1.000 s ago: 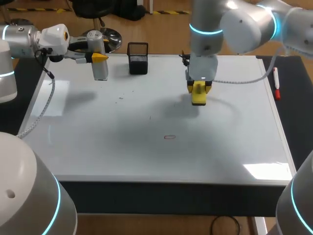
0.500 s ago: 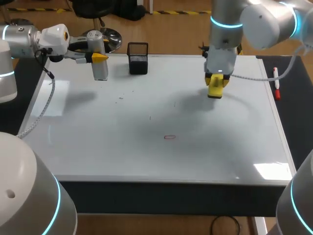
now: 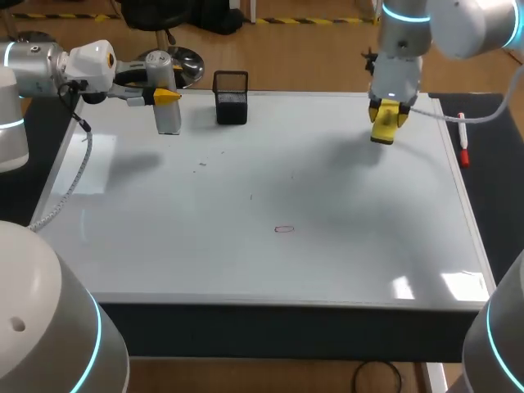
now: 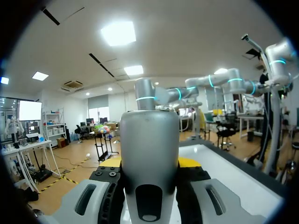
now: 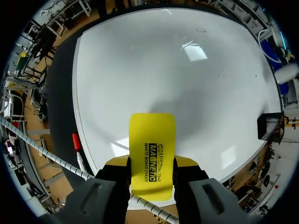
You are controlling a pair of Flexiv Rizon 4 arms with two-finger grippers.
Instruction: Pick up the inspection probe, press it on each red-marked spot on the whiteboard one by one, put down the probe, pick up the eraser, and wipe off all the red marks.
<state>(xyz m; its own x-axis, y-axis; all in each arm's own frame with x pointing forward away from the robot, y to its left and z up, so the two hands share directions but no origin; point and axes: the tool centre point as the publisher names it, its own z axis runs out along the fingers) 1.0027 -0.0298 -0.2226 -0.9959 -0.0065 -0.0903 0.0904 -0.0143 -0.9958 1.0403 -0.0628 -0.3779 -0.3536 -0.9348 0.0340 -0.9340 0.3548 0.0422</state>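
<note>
Left fingers [image 3: 167, 97] around probe [image 4: 149, 154], right fingers [image 5: 186, 162] around eraser [image 5: 152, 151]; one red mark [image 3: 284, 229] on whiteboard [image 3: 246, 262].

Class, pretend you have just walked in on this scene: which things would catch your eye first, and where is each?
The yellow eraser stands out first, clamped in the right gripper above the far right corner of the whiteboard. Next comes the grey probe, held upright by the left gripper at the board's far left edge. One small red mark sits alone near the board's middle.
</note>
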